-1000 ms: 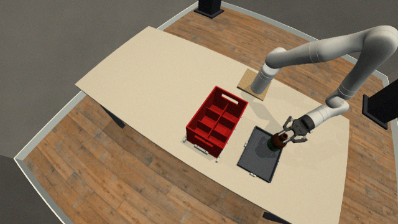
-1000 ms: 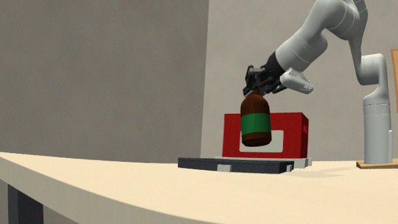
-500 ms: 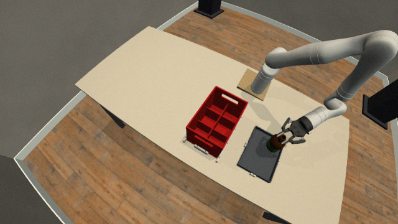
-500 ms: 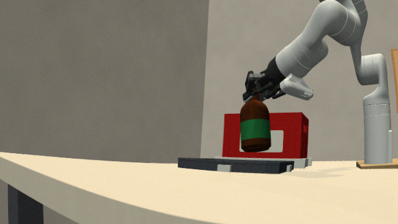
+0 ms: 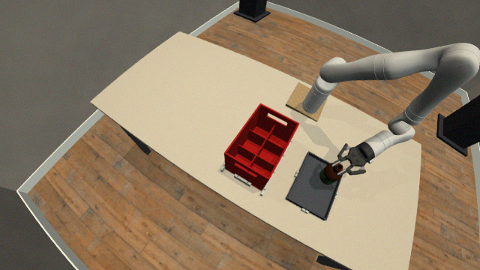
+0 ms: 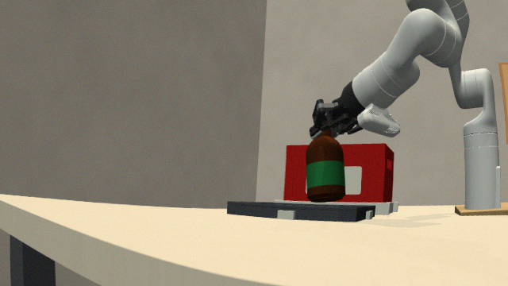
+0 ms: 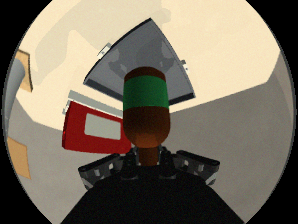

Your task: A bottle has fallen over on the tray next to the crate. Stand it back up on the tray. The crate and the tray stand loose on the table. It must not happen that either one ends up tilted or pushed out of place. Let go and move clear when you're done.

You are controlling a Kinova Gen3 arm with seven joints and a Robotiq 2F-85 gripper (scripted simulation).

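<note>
Claw [image 5: 340, 168] [image 6: 322, 133] [image 7: 148, 149] partly open — clamped on the neck; brown bottle [image 5: 330, 174] [image 6: 325, 171] [image 7: 146, 107] near-upright — over tray [image 5: 309, 193] [image 6: 254, 210] [image 7: 107, 72].

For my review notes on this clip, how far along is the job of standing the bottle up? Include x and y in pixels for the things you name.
Done: the bottle [image 5: 330, 175] [image 6: 325, 172] [image 7: 146, 92] is off its side, nearly upright, base down. In hand: the gripper [image 5: 340, 168] [image 6: 322, 134] [image 7: 148, 149] is shut on its neck, holding it low over the tray [image 5: 309, 195] [image 6: 254, 210] [image 7: 150, 42]. Left: likely settling the base and letting go; contact is hard to confirm.
</note>
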